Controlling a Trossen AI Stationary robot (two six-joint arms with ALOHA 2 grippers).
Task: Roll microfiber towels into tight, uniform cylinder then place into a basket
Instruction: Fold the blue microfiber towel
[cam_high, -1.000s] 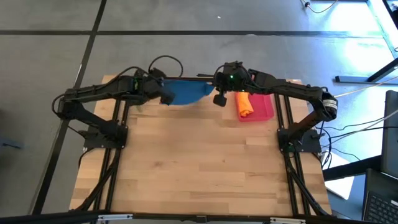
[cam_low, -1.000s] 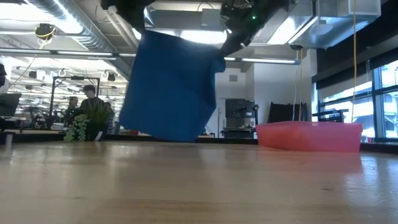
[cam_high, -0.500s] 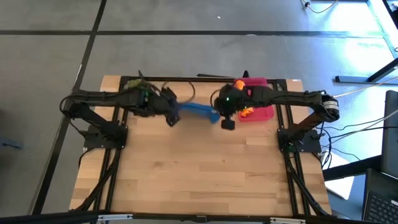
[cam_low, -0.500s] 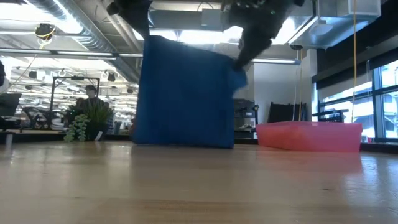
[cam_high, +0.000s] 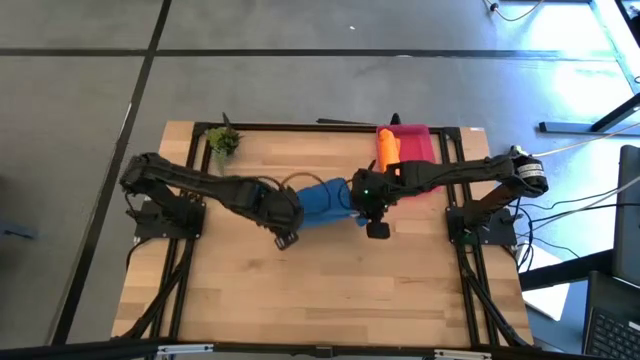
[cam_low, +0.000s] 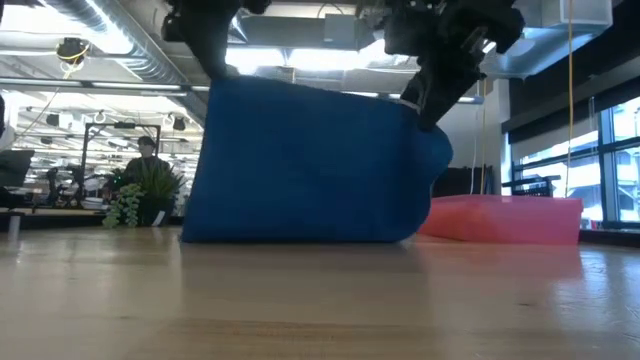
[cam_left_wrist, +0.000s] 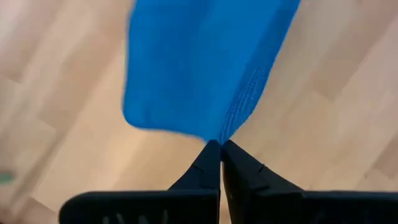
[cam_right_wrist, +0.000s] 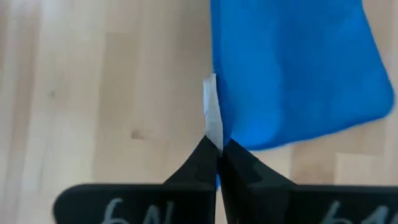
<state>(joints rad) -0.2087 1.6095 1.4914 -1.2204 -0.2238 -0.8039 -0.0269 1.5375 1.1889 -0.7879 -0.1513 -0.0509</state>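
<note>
Both tools lowered blue towel (cam_high: 322, 200) tableward.

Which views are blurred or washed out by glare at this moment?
Left wrist view: the blue towel is smeared and soft, while the pinching fingers are sharp. Right wrist view: the towel's edges are blurred. High view: bright glare washes the floor at upper right. Low view: ceiling lights glow behind the towel; the basket looks hazy.

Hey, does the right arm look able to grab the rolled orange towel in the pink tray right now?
Probably not yet. The right hand is shut on a corner of the blue cloth towel, which hangs stretched to the left hand. The rolled orange towel lies uncovered in the pink plastic tray close behind.
</note>
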